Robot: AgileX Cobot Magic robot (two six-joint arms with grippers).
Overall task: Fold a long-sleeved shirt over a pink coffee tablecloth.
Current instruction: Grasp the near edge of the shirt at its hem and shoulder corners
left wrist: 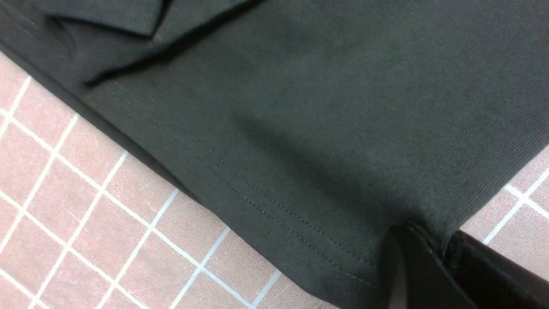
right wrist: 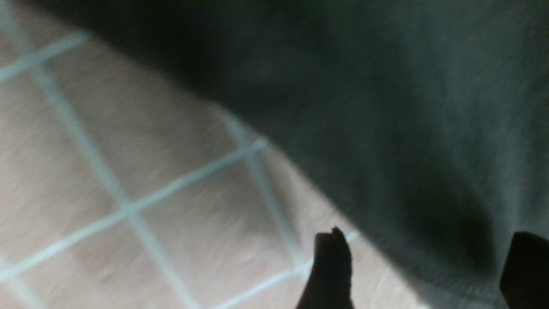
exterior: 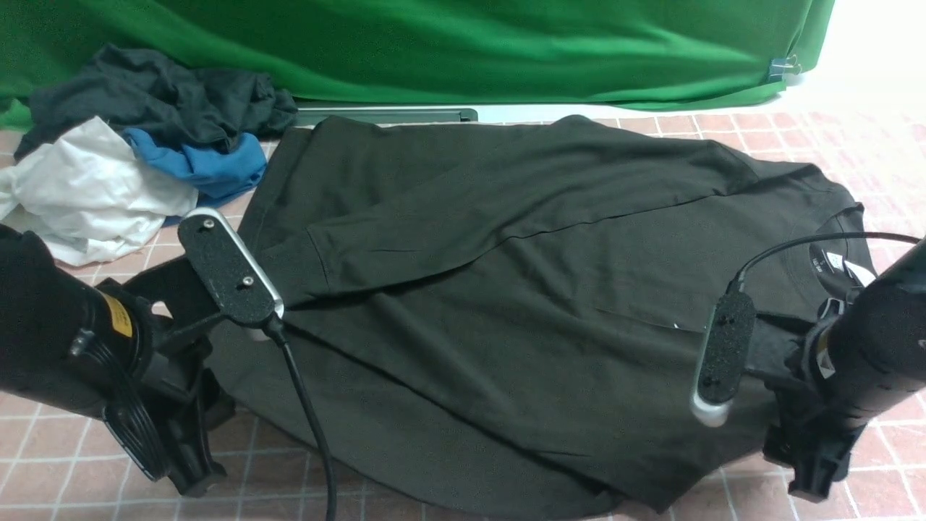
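Observation:
The black long-sleeved shirt [exterior: 506, 289] lies spread across the pink coffee tablecloth [exterior: 58, 463], with one sleeve folded over its body and the white neck label on the right. At the shirt's near left corner, my left gripper [exterior: 195, 477] is raised above the table. The left wrist view shows the left gripper [left wrist: 429, 234] shut on the stitched hem of the shirt [left wrist: 321, 107]. Near the shirt's right front edge is my right gripper [exterior: 810, 485]. In the blurred right wrist view the right gripper [right wrist: 429, 253] is open, its fingertips [right wrist: 332, 257] set wide apart over the shirt's edge [right wrist: 407, 107], holding nothing.
A heap of black, blue and white garments [exterior: 145, 145] lies at the back left, touching the shirt's far corner. The green backdrop [exterior: 434, 43] hangs along the far side, with a dark bar [exterior: 391, 114] at its foot. Gridded cloth [left wrist: 85, 214] shows along the near edge.

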